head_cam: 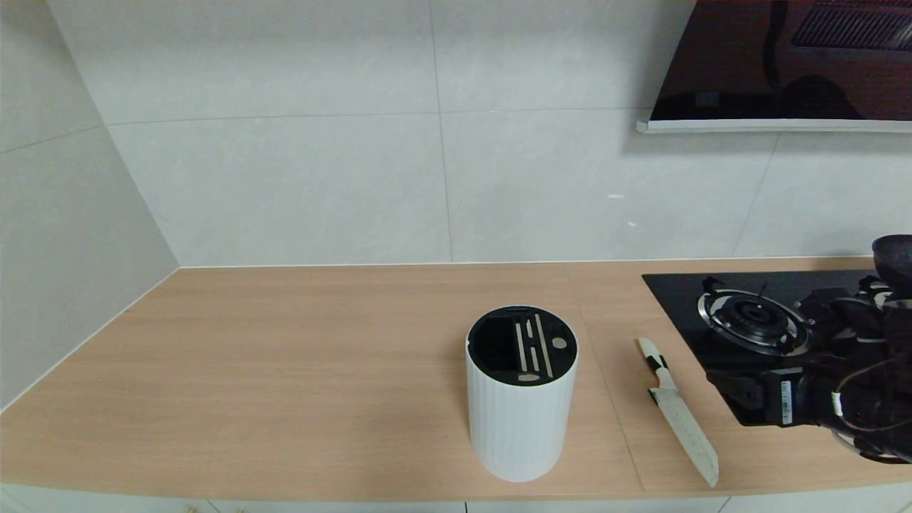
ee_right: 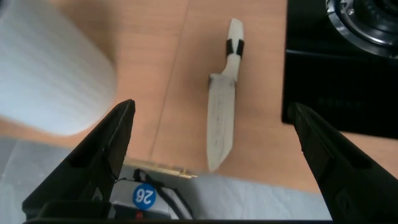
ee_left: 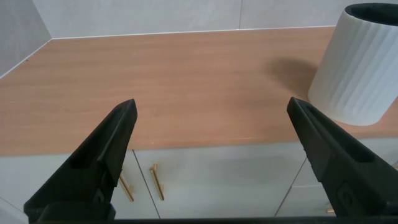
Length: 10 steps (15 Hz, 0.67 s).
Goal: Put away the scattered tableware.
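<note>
A white ribbed holder (head_cam: 521, 417) with a black slotted top stands near the counter's front edge; its side also appears in the left wrist view (ee_left: 357, 68). To its right a knife (head_cam: 678, 413) with a pale handle lies flat, blade pointing toward the front edge. My right gripper (ee_right: 211, 109) hovers open to the right of the knife (ee_right: 222, 118), not touching it. My right arm (head_cam: 819, 388) is over the stove's front corner. My left gripper (ee_left: 211, 102) is open and empty, out in front of the counter edge, left of the holder.
The wooden counter (head_cam: 285, 356) runs wide and bare to the left. A black gas stove (head_cam: 755, 320) sits at the right, under a dark range hood (head_cam: 784, 64). Tiled walls close the back and left. Cabinet doors with brass handles (ee_left: 155, 180) are below the counter.
</note>
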Tool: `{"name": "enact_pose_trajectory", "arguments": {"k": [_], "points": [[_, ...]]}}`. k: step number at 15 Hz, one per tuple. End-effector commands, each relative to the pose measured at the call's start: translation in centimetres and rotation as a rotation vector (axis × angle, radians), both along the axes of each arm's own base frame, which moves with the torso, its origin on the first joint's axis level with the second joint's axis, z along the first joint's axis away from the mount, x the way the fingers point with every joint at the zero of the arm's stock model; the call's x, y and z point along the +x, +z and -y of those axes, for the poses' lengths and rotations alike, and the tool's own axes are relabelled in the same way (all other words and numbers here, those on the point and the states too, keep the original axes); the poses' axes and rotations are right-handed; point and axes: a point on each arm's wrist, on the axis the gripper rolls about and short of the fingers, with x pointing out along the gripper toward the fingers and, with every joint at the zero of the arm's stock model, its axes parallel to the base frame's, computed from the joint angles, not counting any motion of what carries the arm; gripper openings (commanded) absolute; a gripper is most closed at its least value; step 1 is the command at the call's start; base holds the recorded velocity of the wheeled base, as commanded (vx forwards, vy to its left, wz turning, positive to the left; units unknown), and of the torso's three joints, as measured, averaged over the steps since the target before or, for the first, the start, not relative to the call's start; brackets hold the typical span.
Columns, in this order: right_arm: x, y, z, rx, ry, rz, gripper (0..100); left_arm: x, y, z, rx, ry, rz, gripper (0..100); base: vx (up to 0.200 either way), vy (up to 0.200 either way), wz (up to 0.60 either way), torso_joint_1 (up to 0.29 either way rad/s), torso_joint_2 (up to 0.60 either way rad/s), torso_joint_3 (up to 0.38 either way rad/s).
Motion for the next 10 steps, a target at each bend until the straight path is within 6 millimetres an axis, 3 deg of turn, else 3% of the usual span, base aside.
{"name": "enact_pose_trajectory", "arguments": {"k": [1, 5, 10], "points": [[2.6, -2.3, -1.4, -0.043, 0.000, -0.075, 100, 0.0, 0.0, 0.0, 0.000, 0.000, 0.000, 100, 0.000, 0.000, 0.00, 0.000, 0.00, 0.000], [5.5, -4.8, -2.6, -0.057, 0.014, -0.107, 100, 0.0, 0.0, 0.0, 0.000, 0.000, 0.000, 100, 0.000, 0.000, 0.00, 0.000, 0.00, 0.000], [8.1, -9.8, -3.0, -0.111, -0.076, -0.100, 100, 0.0, 0.0, 0.0, 0.000, 0.000, 0.000, 100, 0.000, 0.000, 0.00, 0.000, 0.00, 0.000]]}}
